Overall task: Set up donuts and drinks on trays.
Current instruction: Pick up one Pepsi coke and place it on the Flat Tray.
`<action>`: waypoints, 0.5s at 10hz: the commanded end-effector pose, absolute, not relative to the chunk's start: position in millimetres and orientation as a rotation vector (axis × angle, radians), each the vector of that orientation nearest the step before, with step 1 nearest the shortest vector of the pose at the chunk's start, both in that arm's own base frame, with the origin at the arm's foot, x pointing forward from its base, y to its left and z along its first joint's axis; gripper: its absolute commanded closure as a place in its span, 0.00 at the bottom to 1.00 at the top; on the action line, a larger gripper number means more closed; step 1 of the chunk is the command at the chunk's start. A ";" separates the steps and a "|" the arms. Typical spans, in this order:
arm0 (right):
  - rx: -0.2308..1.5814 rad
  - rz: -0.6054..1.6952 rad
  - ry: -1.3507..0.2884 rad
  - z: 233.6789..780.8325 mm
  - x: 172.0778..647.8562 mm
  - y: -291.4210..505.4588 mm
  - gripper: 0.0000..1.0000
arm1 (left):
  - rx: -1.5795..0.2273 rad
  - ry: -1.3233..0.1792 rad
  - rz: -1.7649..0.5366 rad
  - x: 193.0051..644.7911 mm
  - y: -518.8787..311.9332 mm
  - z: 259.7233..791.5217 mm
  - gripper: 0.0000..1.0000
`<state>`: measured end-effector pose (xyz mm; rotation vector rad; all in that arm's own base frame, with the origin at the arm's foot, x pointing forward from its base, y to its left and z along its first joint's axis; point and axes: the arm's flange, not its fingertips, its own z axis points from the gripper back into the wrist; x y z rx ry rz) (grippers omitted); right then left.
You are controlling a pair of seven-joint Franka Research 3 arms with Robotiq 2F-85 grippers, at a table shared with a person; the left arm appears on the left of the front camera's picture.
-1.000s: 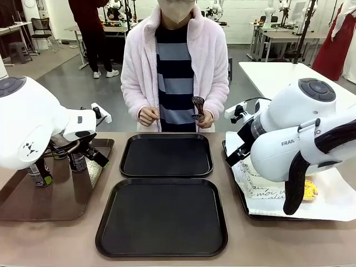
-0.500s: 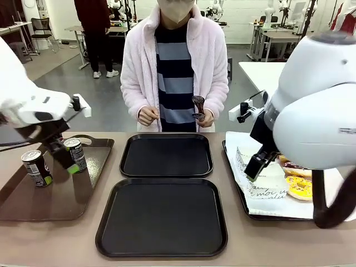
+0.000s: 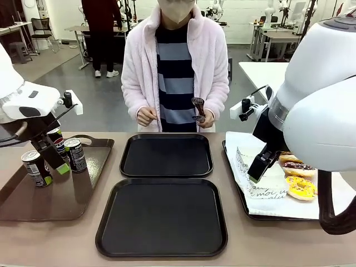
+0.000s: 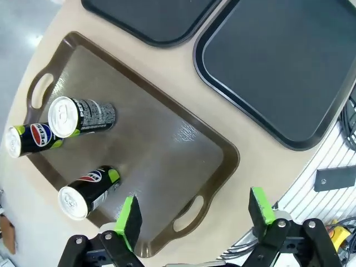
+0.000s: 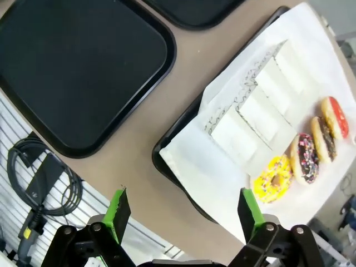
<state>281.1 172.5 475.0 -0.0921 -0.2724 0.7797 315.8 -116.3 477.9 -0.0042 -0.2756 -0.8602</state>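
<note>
Setup not begun: black trays (image 3: 161, 217) bare, soda cans (image 4: 83, 114) & donuts (image 5: 305, 158) unplaced; left pincer (image 4: 194, 211), right pincer (image 5: 183, 207) both wide, empty.

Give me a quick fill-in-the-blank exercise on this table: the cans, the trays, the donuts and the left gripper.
The brown tray holds ___ soda cans.
The two black trays are both ___.
The donuts lie on the right-hand tray, on white ___.
The left gripper has its jaws ___.
Missing words: three; empty; paper; open.
</note>
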 end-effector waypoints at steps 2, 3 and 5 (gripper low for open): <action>0.462 0.445 -0.393 490.6 283.1 80.8 0.00 | -0.487 -0.375 -0.630 316.3 -57.1 505.5 0.00; 0.610 0.301 -0.441 491.9 282.9 40.6 0.00 | -0.684 -0.389 -0.580 320.6 -36.6 511.1 0.00; 0.857 0.069 -0.511 485.5 276.4 -40.9 0.00 | -0.979 -0.398 -0.484 332.1 7.5 507.1 0.00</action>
